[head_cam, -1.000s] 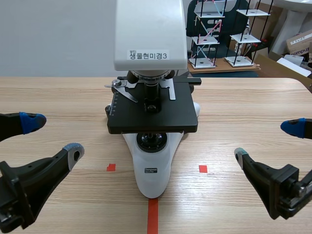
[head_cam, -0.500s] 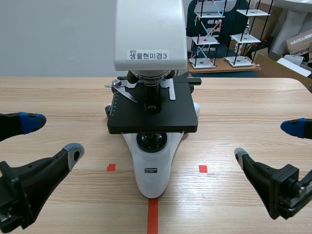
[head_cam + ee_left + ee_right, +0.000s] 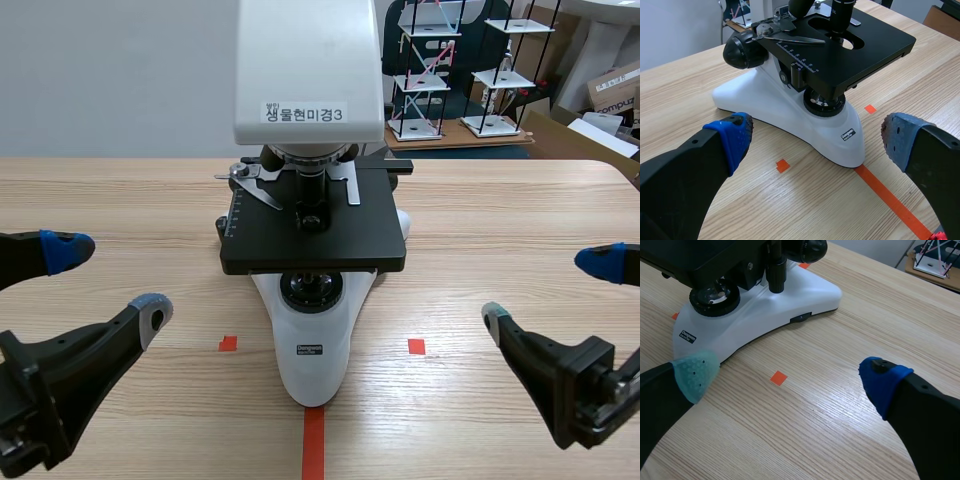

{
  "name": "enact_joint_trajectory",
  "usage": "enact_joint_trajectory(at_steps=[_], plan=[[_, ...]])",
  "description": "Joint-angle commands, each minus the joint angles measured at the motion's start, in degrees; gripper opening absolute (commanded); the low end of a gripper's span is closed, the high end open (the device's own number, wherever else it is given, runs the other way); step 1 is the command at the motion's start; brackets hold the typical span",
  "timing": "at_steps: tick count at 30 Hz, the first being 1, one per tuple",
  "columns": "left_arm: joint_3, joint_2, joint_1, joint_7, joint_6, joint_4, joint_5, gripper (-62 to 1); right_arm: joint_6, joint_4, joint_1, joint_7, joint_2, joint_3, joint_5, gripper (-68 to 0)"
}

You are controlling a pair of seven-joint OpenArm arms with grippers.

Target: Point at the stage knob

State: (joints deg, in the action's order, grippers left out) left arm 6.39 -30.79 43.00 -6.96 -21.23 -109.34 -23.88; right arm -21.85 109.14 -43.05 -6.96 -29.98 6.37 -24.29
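The black left gripper (image 3: 108,281) hovers, fingers spread wide, left of the white-bodied, black-staged microscope (image 3: 315,350) on the pale wooden surface (image 3: 500,220). Only the right wrist view shows the slim black stage knob (image 3: 776,272), hanging under the microscope's stage. Right of the microscope, the black right gripper (image 3: 546,291) gapes likewise, touching nothing.

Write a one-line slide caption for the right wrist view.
The open right gripper hangs well above the table before the microscope, black stage knob ahead, untouched.
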Motion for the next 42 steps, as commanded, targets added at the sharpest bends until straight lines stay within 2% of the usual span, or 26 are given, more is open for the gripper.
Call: enact_joint_trajectory(at_steps=[1, 3, 6, 7, 13, 19, 24, 27, 32, 35, 42], plan=[[0.4, 0.4, 0.2, -0.7, -0.1, -1.0, -0.5, -6.7, 0.0, 0.9, 0.0, -0.6, 0.0, 0.4, -0.6, -15.4], [0.4, 0.4, 0.2, -0.7, -0.1, -1.0, -0.5, -6.7, 0.0, 0.9, 0.0, -0.6, 0.0, 0.4, -0.6, -32.3], [0.4, 0.4, 0.2, -0.7, -0.1, -1.0, -0.5, -6.7, -0.2, 0.9, 0.0, -0.4, 0.0, 0.4, -0.5, -62.6], [0.4, 0.4, 0.2, -0.7, -0.1, -1.0, -0.5, -6.7, -0.2, 0.8, 0.0, -0.1, 0.0, 0.4, -0.4, -67.9], [0.4, 0.4, 0.2, -0.7, -0.1, -1.0, -0.5, -6.7, -0.4, -1.4, 1.8, -1.0, 0.5, 0.3, -0.4, -66.9], [0.4, 0.4, 0.2, -0.7, -0.1, -1.0, -0.5, -6.7, -0.5, -10.0, 8.3, -2.1, 3.0, -1.9, 0.7, -66.9], [0.4, 0.4, 0.2, -0.7, -0.1, -1.0, -0.5, -6.7, -0.9, -22.1, 15.5, -10.7, 3.0, -6.9, 3.1, -66.9], [0.4, 0.4, 0.2, -0.7, -0.1, -1.0, -0.5, -6.7, -3.3, -30.1, 20.0, -17.7, 3.1, -9.9, 5.4, -66.9], [0.4, 0.4, 0.2, -0.7, -0.1, -1.0, -0.5, -6.7, -3.5, -42.3, 27.4, -29.7, 4.8, -13.7, 13.8, -67.2], [0.4, 0.4, 0.2, -0.7, -0.1, -1.0, -0.5, -6.7, -3.5, -48.0, 31.2, -35.5, 6.4, -15.2, 17.3, -67.2], [0.4, 0.4, 0.2, -0.7, -0.1, -1.0, -0.5, -6.7, -3.2, -54.5, 38.6, -39.6, 8.9, -18.0, 19.0, -67.2]])
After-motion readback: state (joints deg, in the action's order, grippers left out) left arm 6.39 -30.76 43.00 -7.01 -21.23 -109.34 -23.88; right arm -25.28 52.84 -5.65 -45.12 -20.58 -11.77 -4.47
